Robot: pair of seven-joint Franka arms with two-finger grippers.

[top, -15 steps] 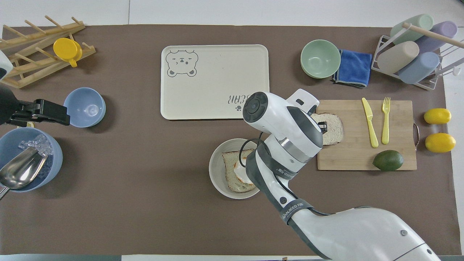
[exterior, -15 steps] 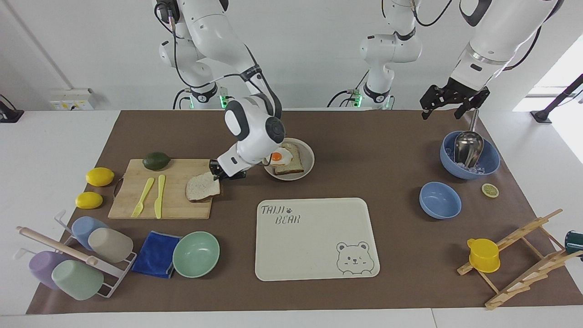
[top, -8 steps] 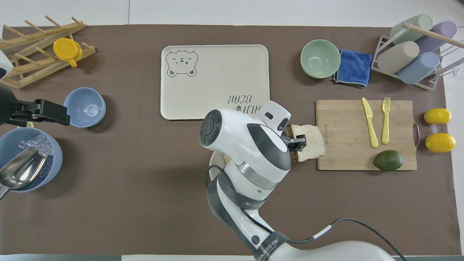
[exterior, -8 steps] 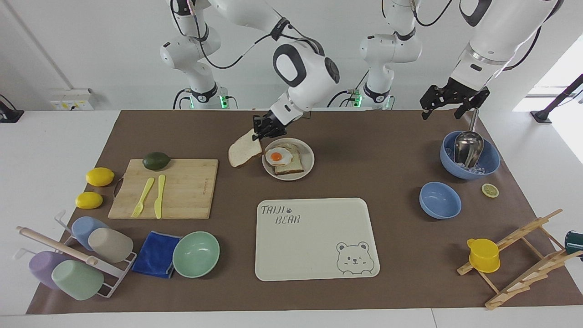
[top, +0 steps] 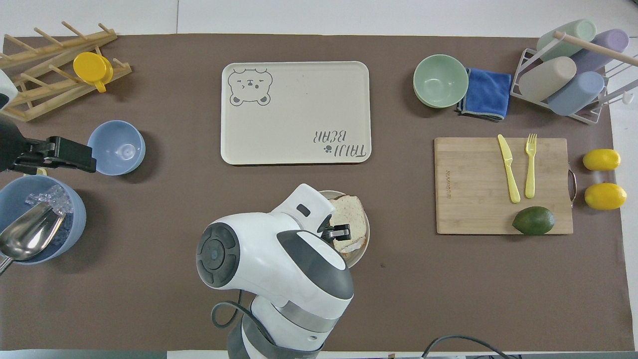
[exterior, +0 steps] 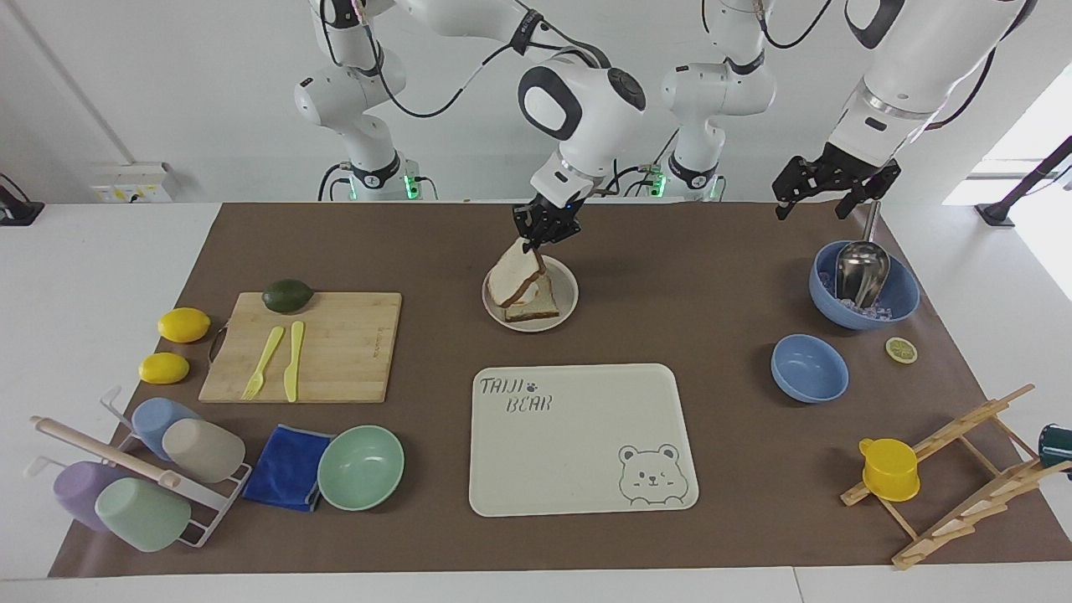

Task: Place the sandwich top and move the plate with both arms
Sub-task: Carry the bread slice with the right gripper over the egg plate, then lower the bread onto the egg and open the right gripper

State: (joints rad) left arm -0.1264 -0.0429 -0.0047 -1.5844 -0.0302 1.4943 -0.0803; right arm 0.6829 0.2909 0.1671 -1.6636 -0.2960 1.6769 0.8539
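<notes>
My right gripper (exterior: 537,242) is over the round beige plate (exterior: 569,295), shut on the upper edge of the sandwich top (exterior: 512,277). The slice hangs tilted, with its lower edge down at the bread slice (exterior: 536,310) that lies on the plate. The egg is hidden under the held slice. In the overhead view the right gripper (top: 341,232) and the sandwich top (top: 350,211) cover most of the plate (top: 366,244). My left gripper (exterior: 811,211) is open and empty and waits over the blue bowl with the metal scoop (exterior: 863,287); it also shows in the overhead view (top: 75,155).
The cream bear-print tray (exterior: 578,435) lies farther from the robots than the plate. A wooden cutting board (exterior: 335,343) with a fork, a knife and an avocado lies toward the right arm's end. A mint-green bowl (exterior: 360,466) and a small blue bowl (exterior: 809,368) stand near the tray.
My right gripper lifted the sandwich top off the cutting board and carried it to the plate, where it now hangs tilted over the egg slice. The left arm has not moved.
</notes>
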